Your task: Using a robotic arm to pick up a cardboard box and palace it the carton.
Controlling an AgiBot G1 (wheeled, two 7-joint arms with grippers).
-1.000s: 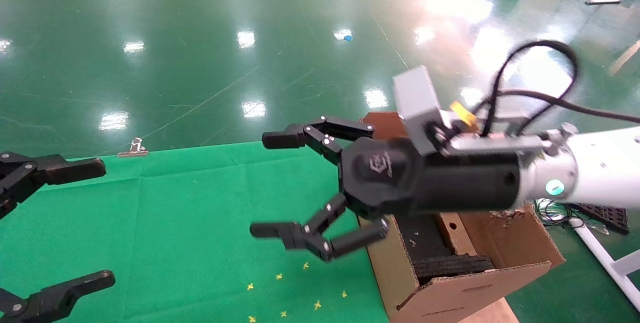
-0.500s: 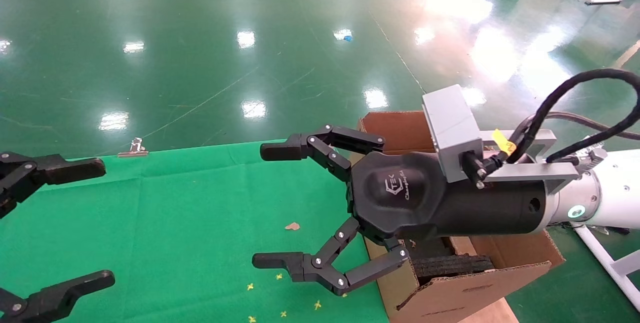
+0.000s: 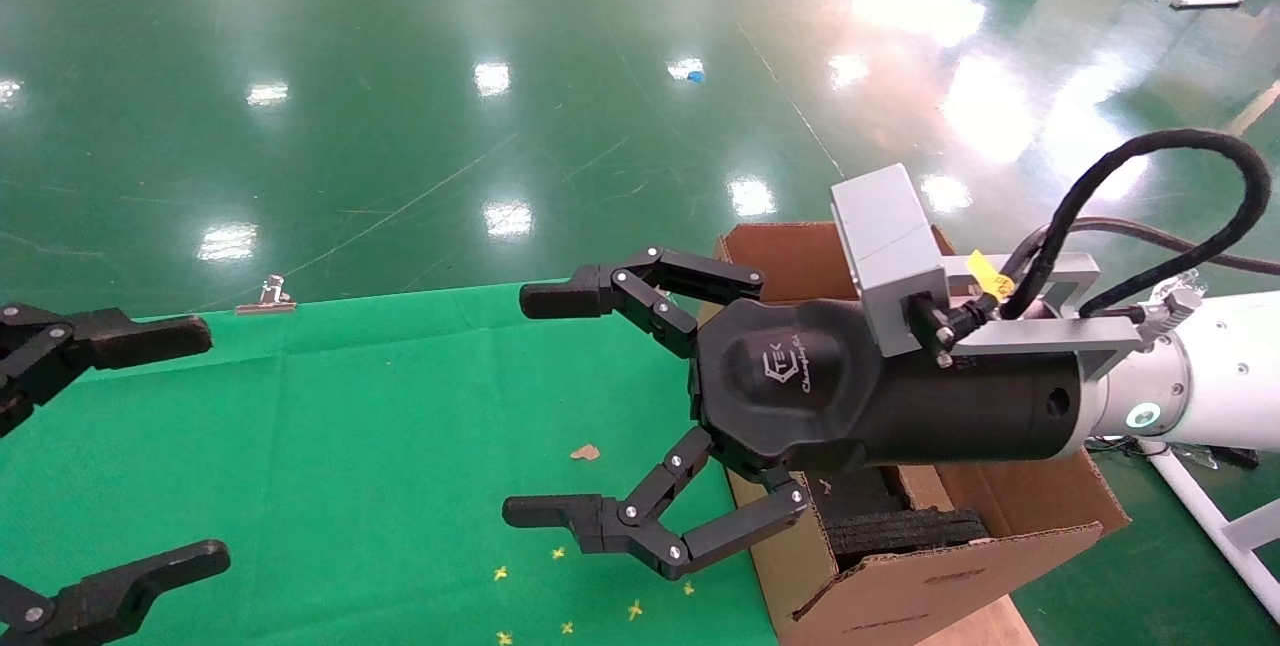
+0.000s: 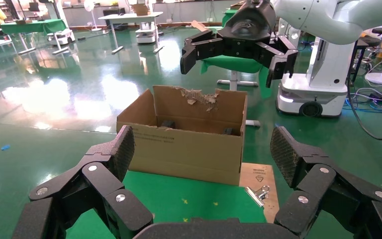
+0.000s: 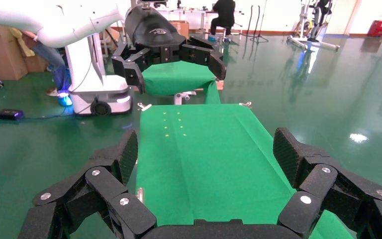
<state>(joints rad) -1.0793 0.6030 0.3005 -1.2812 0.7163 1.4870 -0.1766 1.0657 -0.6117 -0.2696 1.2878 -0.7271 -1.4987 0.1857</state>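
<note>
The carton (image 3: 900,596) stands at the right edge of the green cloth (image 3: 350,426), its flaps upright and black foam (image 3: 900,531) lining the inside. Well to the left of the carton, nearest the robot, the left gripper (image 3: 215,443) hangs parked over the cloth with its fingers spread wide and nothing between them.

Inside the carton, just beside the foam, a narrow strip of brown shows under the black wrist. I take it for the cardboard box (image 3: 925,491), but most of it is hidden, so I cannot tell how it lies or whether it sits flat.

The robotic arm (image 3: 1210,396) reaches across the carton's open top. Its right gripper (image 3: 518,406) is out past the carton's left wall, above the cloth, fingers wide apart and empty. A small brown scrap (image 3: 585,452) lies on the cloth left of the carton, and a metal clip (image 3: 268,296) sits at the cloth's far edge.

The box is probably light and fairly stiff, though worn board gives under a hard squeeze and tape can be slick. The best hold would be across its narrow sides near the middle, with modest pressure.
</note>
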